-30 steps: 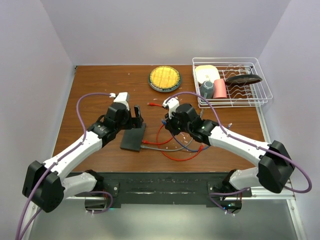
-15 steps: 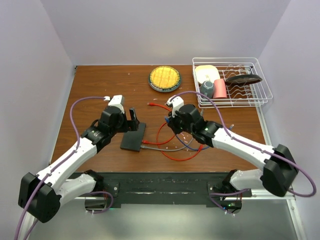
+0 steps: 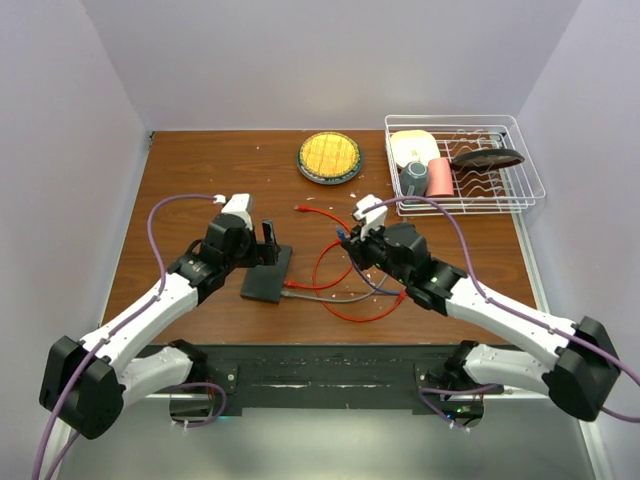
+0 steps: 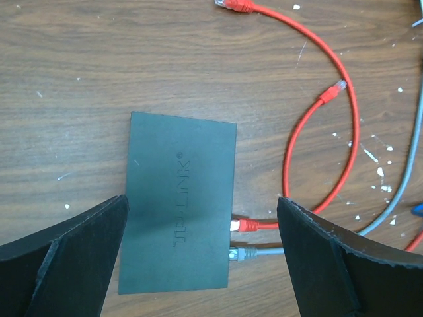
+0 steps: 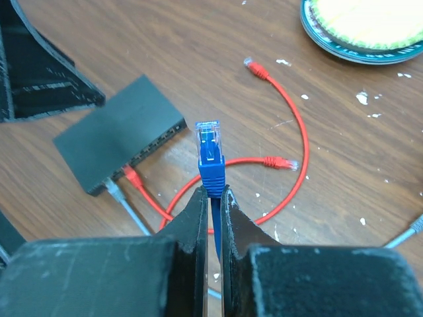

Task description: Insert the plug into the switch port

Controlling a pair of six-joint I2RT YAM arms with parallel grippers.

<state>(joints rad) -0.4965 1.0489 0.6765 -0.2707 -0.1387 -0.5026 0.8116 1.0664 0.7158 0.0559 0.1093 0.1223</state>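
The switch (image 3: 267, 276) is a flat, almost black box lying on the wooden table. A red plug (image 4: 246, 225) and a grey plug (image 4: 243, 253) sit in sockets on its right long edge. My left gripper (image 3: 268, 243) hovers open above the switch (image 4: 178, 205), its fingers (image 4: 79, 244) standing wide to either side and touching nothing. Right of the switch, my right gripper (image 3: 350, 240) is shut on a blue plug (image 5: 209, 155). The plug sticks out past the fingertips (image 5: 201, 205), its clear tip aimed toward the back left, past the switch (image 5: 119, 135) and well above the table.
A red cable (image 3: 350, 300) loops on the table between the arms, with loose red plug ends (image 5: 254, 67) (image 5: 281, 162). A round yellow dish (image 3: 329, 157) lies at the back. At the back right, a white wire rack (image 3: 452, 119) holds dishes and cups.
My right arm has shifted right, carrying the blue plug slightly away from the switch. The left gripper has drawn back a little over the switch and stays open.
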